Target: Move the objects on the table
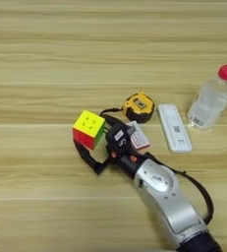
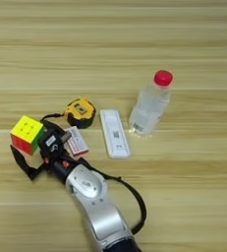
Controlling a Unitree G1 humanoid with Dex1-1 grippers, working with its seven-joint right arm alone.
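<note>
While the silver forearm is brought in from the bottom right, the gripper (image 1: 91, 142) is set around the puzzle cube (image 1: 89, 129): its two black fingers are spread wide, one (image 1: 111, 120) seen at the cube's right face, the other (image 1: 85, 155) curving round below the cube's near left edge. The cube appears to be bracketed rather than squeezed, and it is judged to be resting on the table (image 1: 46, 59), not lifted. That spread stance is probably taken so the cube can be closed on or nudged sideways.

Just right of the gripper's body, the small white-red box (image 1: 139, 137) is partly covered by the wrist, so it could be knocked if the arm is swung right. Behind it the tape measure (image 1: 138, 107) is lying, its black strap trailing toward the upper finger, where it may be snagged. The flat white device (image 1: 174, 128) is laid lengthwise just beside the box, and the red-capped bottle (image 1: 212, 97) is stood upright further right, apart from the arm. To the left, bare wood is left for moving the cube.
</note>
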